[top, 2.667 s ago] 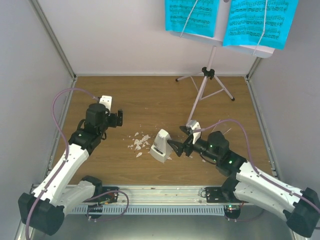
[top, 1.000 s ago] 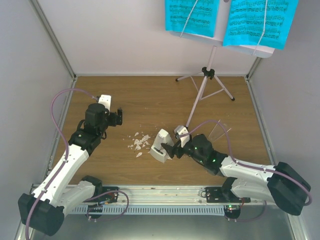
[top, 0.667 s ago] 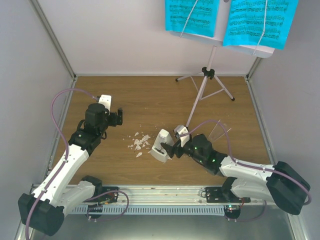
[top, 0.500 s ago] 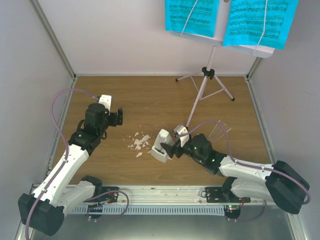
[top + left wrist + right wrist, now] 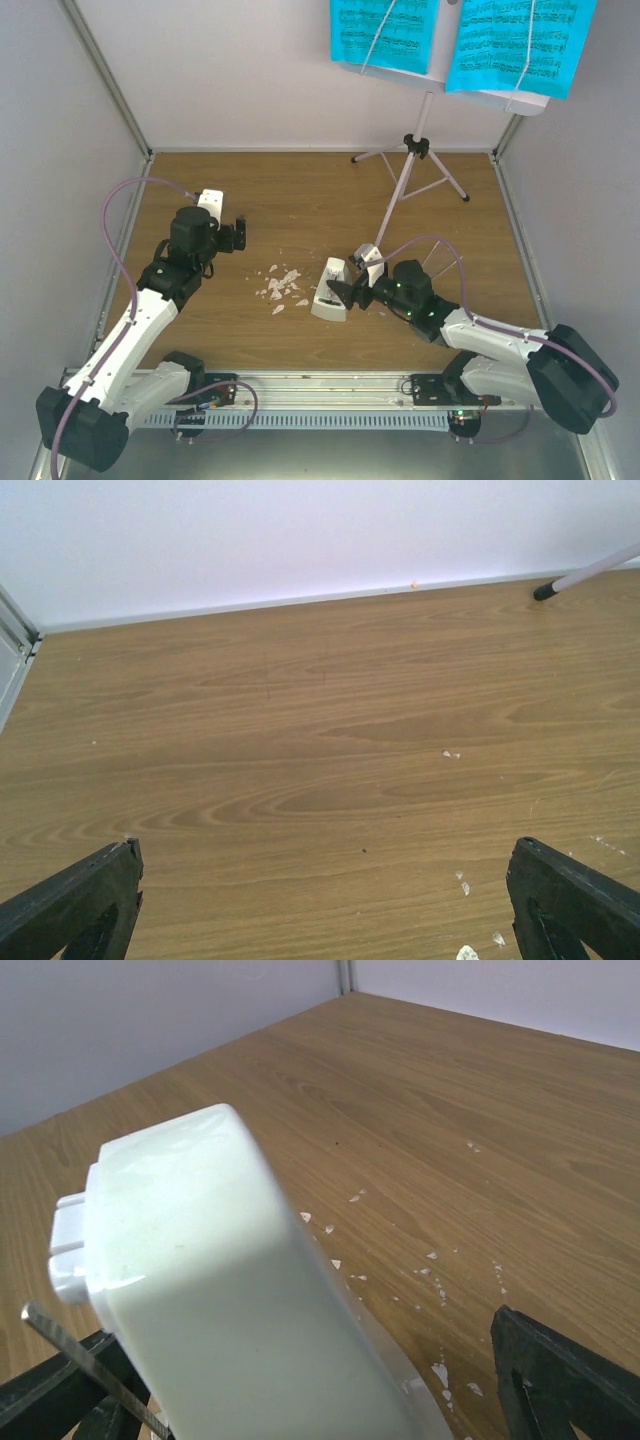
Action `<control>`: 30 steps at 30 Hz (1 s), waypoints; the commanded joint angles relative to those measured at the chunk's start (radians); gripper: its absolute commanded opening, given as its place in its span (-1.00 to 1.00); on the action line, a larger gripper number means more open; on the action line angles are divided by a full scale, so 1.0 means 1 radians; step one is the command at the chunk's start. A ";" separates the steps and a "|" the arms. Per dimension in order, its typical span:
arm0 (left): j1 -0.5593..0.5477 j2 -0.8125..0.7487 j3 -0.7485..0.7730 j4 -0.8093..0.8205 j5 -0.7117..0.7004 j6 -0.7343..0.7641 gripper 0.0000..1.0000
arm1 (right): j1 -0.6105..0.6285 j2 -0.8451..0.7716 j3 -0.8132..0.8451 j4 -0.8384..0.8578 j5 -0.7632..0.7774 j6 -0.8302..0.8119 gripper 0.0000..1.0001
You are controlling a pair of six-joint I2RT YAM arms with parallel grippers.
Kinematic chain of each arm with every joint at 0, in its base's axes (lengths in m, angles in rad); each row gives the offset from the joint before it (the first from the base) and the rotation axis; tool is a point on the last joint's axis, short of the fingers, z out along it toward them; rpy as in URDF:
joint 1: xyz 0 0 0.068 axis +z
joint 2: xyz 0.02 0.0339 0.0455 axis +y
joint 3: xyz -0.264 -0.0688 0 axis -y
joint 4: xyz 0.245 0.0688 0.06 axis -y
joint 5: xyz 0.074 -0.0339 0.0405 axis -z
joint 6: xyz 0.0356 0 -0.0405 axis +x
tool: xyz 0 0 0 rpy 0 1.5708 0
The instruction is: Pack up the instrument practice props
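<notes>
Two grippers, both spread wide. Right gripper point(image 5: 346, 292) straddles the white metronome point(image 5: 327, 298) on the table point(image 5: 300, 195), beside crumbs point(image 5: 280, 285); contact unclear. Left gripper point(image 5: 238, 234) hangs over bare wood. Music stand point(image 5: 412, 172), back right, holds cyan pages point(image 5: 385, 35) printed with black notes, too small to read.

- Sheet-music pages point(image 5: 388, 35): tops cut by the upper edge of the top view.
- Music stand point(image 5: 418, 148): desk largely behind the pages. The left wrist view shows one foot tip only, at upper right.
- Metronome point(image 5: 230, 1300): soft-focus up close, base cut by the lower edge, clear cover indiscernible.
- Right gripper point(image 5: 340, 291): contact with metronome indeterminate.
- Left gripper point(image 5: 322, 880): fingers cropped at the lower corners.
</notes>
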 commanded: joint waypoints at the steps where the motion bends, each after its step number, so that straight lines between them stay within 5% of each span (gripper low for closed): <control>1: 0.005 -0.002 -0.014 0.069 0.008 -0.002 0.98 | -0.027 0.003 0.015 0.034 -0.074 -0.024 0.81; 18: 0.006 0.004 -0.014 0.072 0.007 0.001 0.98 | -0.078 0.031 -0.005 0.081 -0.178 -0.020 0.56; 30: 0.005 0.003 -0.016 0.072 0.015 0.007 0.98 | -0.109 0.092 0.017 0.115 -0.297 -0.058 0.71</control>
